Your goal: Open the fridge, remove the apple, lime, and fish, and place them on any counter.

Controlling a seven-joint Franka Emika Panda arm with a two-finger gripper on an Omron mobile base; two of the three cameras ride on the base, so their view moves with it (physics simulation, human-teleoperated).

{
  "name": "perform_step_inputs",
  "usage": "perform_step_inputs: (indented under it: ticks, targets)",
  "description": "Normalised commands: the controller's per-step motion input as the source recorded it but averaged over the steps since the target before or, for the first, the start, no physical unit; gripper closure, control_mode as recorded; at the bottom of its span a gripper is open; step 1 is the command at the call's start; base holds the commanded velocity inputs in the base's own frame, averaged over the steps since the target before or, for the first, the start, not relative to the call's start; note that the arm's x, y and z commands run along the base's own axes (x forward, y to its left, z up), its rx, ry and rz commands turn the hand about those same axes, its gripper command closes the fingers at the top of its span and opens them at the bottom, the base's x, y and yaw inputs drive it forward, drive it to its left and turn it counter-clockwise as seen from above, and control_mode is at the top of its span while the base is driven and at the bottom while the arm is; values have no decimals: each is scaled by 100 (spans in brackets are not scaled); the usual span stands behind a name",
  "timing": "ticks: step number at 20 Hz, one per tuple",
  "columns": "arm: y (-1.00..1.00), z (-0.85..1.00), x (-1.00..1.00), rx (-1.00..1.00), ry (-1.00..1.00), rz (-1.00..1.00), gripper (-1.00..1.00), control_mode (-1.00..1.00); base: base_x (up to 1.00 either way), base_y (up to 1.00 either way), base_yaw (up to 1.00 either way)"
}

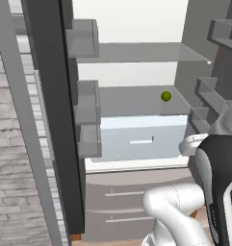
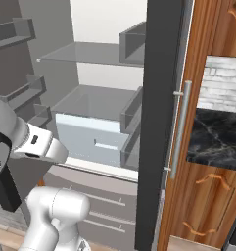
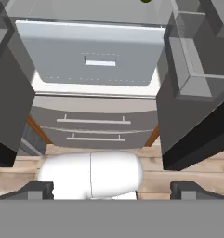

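The fridge [image 1: 136, 62] stands with both doors swung open, showing a white interior with grey shelves. The lime [image 1: 166, 96] is a small yellow-green ball lying towards the right of the middle shelf, and its lower edge peeks in at the top of the hand view [image 3: 146, 1]. My gripper [image 3: 112, 190] is open, its two dark fingertips [image 3: 36, 189] set wide apart with nothing between them. It hangs high in front of the fridge, above and in front of the lime. The apple and the fish are hidden. A corner of the black marble counter [image 2: 215, 139] shows at the right.
A pale blue crisper drawer [image 1: 136, 139] sits under the lime's shelf, above two grey outer drawers [image 3: 92, 128]. The open doors [image 1: 52, 120] [image 2: 161, 122] with their bins flank the opening on both sides. Wooden cabinets [image 2: 207, 196] stand at the right, and a brick wall [image 1: 11, 192] at the left.
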Motion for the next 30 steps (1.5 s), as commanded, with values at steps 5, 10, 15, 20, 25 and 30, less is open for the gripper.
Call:
perform_step_inputs:
  ticks: [5, 10, 15, 20, 25, 30]
  targets:
    - [0, 0, 0, 0, 0, 0, -100, 100, 39, 36, -37]
    - [0, 0, 0, 0, 0, 0, -100, 100, 21, -24, -2]
    - [0, 0, 0, 0, 0, 0, -100, 100, 75, -4, 0]
    - [0, 0, 0, 0, 0, 0, -100, 100, 66, -27, 0]
    - [0, 0, 0, 0, 0, 0, -100, 100, 27, -14, 0]
    - [-14, -7, 13, 3, 0, 0, -100, -100, 0, 0, 0]
